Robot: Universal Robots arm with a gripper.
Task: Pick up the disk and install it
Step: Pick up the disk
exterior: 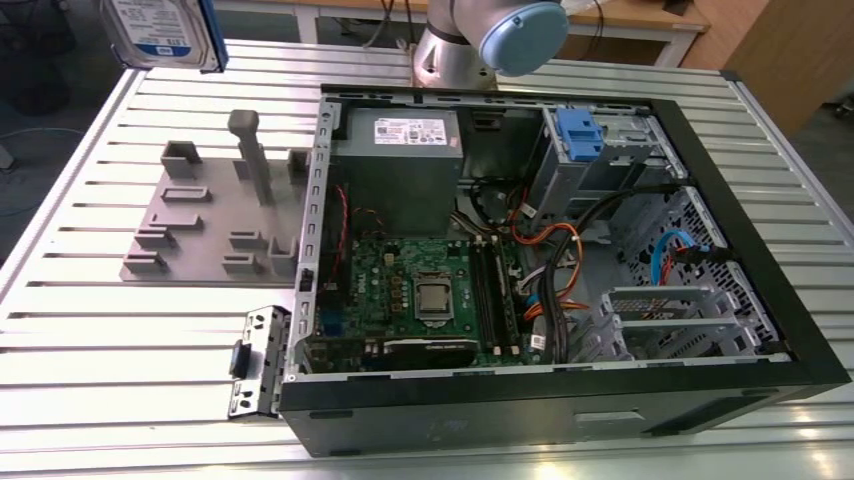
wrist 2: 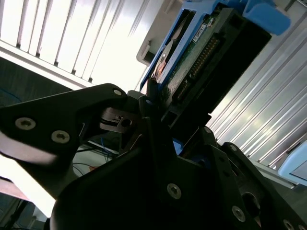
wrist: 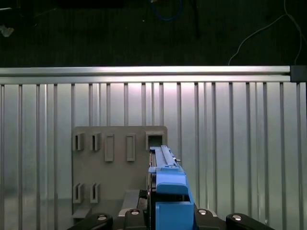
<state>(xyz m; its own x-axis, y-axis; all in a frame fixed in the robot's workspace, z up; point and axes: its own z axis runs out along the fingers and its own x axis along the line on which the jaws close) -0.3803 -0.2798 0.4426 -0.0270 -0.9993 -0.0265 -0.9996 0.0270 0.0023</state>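
Disk (exterior: 163,30), cut off by the exterior view's upper-left edge, held above the slatted worktop (exterior: 120,340), claw (wrist 2: 160,103) closed on its blue-framed end, arm joint (exterior: 514,35) behind open computer case (exterior: 754,290).

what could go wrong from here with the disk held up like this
The gripper clamps the disk near one end, high above the table; a slip would drop it. Loose orange cables lie across the open case and might snag it on the way in.
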